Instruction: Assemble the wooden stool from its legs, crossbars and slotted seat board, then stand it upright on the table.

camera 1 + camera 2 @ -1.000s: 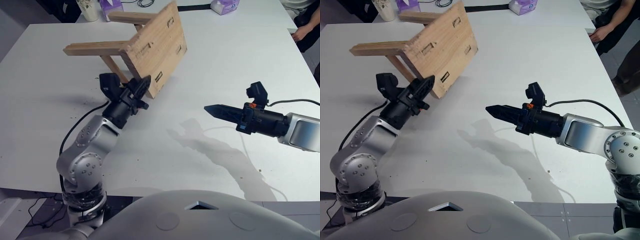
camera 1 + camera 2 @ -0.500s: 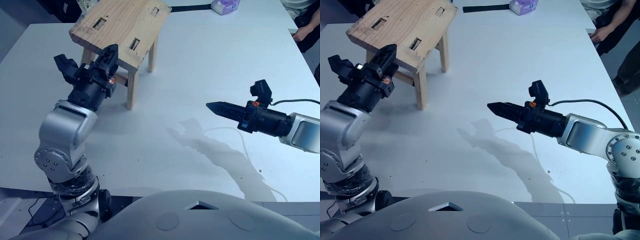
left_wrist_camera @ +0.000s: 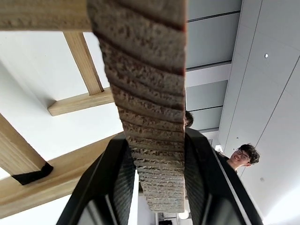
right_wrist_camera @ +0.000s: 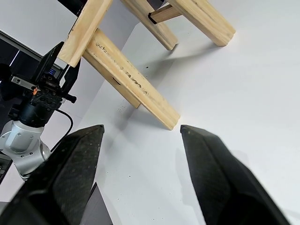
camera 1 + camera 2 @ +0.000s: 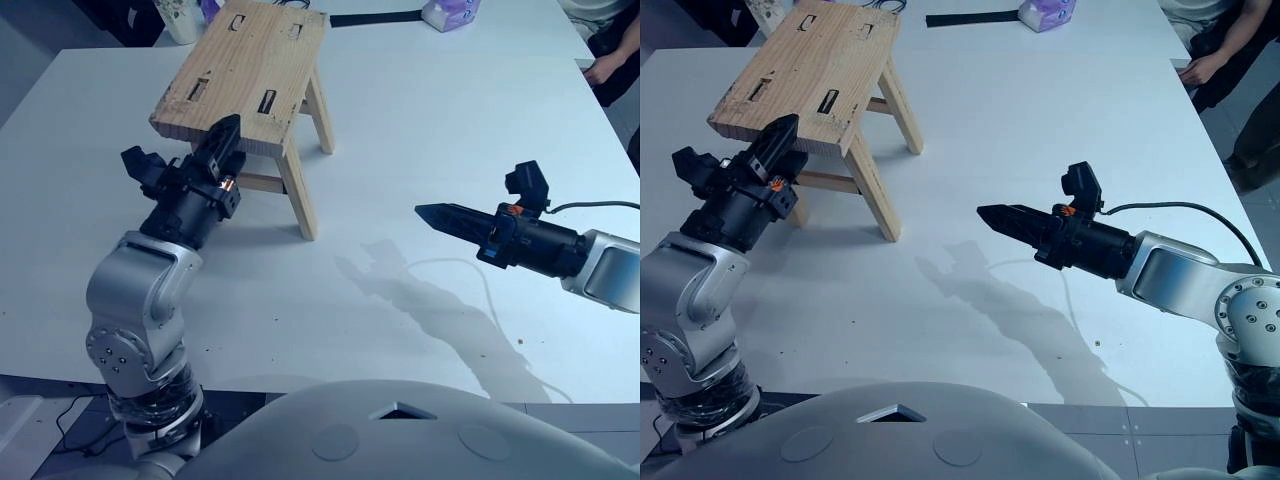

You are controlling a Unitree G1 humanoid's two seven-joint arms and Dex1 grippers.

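Note:
The wooden stool stands on the white table at the far left, slotted seat board up and two legs splayed onto the table. My left gripper is shut on the near edge of the seat board, one finger above and one below. A crossbar runs beneath the seat. My right gripper hovers open over the table at the right, well clear of the stool, with its fingers partly spread. The stool's left legs are hidden behind my left arm.
A tissue pack and a black strip lie at the table's far edge, and a cup stands behind the stool. A cable's shadow trails on the table under my right arm. A person's hand rests at the far right.
My left gripper has swung the stool from lying on its side to standing upright, then shifted it slightly nearer. The right gripper has barely moved.

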